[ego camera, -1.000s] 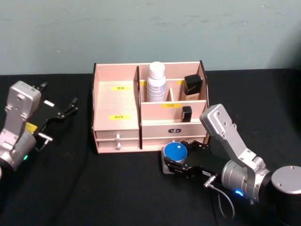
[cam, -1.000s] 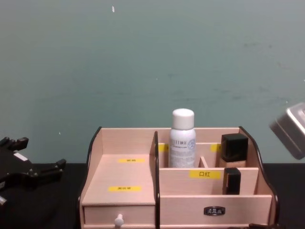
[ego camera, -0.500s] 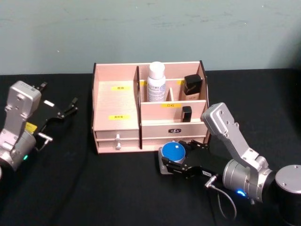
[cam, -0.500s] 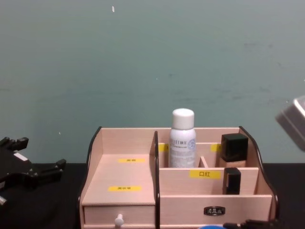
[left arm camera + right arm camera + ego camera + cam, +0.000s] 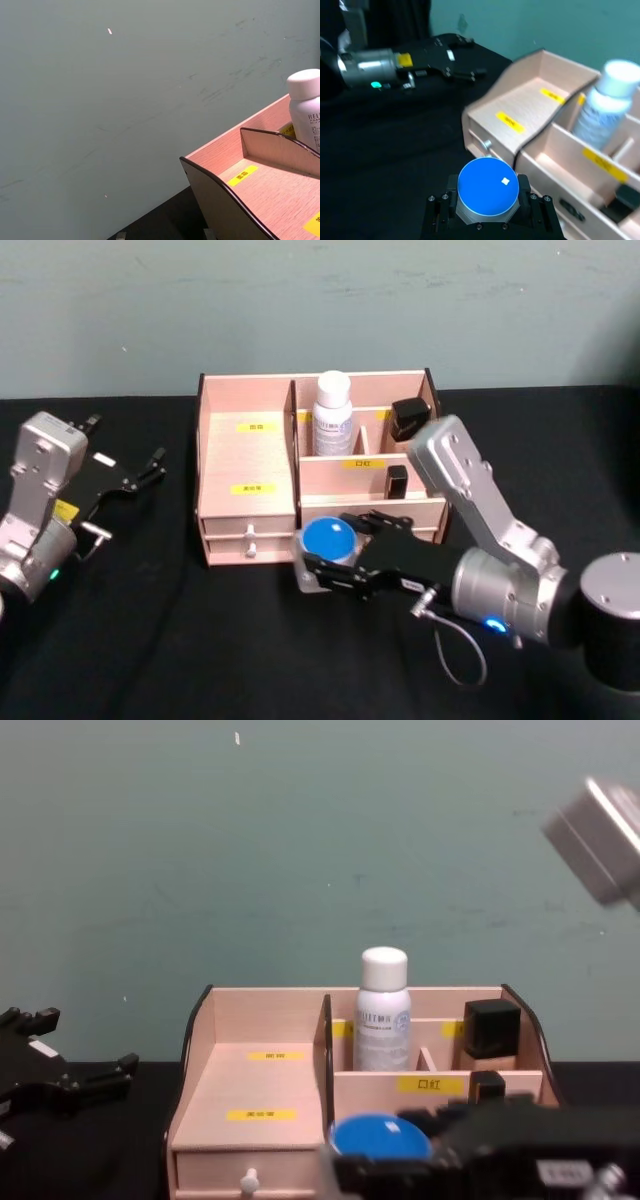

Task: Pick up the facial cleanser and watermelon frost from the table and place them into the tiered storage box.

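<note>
Right gripper (image 5: 335,558) is clamped on the blue-lidded jar (image 5: 328,537), black fingers pressed to either side of its pale body, lid facing up. From the wrist camera the jar (image 5: 488,187) sits square between the fingers. It is held right in front of the tiered storage box (image 5: 230,450), just beside the white drawer knob (image 5: 251,537), and in the chest view the blue lid (image 5: 380,1135) sits about level with the top of the drawer front. Inside the box, a white bottle (image 5: 333,415) stands upright in a rear compartment, with a black container (image 5: 410,418) beside it. Out on the left, the left gripper (image 5: 150,468) rests over the black counter (image 5: 200,640), fingers spread and holding nothing.
</note>
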Motion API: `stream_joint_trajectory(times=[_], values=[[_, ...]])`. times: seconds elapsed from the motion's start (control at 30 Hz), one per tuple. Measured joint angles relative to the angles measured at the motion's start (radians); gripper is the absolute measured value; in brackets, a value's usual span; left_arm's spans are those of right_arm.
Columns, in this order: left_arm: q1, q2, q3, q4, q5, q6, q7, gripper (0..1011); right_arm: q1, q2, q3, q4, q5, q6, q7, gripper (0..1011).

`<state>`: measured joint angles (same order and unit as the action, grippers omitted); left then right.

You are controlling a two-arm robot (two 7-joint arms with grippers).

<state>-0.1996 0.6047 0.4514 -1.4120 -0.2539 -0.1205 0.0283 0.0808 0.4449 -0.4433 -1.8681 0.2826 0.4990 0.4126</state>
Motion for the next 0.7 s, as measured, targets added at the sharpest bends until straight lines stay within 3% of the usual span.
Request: stream_joint_trajectory(times=[0.37,0.7], values=[[0.0,0.0,0.0,0.0,0.0,0.0,0.0,1001,0.14,-0.06,-0.072,0.012,-0.014,0.086,-0.023,712],[0.0,0.0,0.0,0.0,0.0,0.0,0.0,1001,0.267,-0.133,-0.126,0.116,-0.067,0.116,-0.034,712]])
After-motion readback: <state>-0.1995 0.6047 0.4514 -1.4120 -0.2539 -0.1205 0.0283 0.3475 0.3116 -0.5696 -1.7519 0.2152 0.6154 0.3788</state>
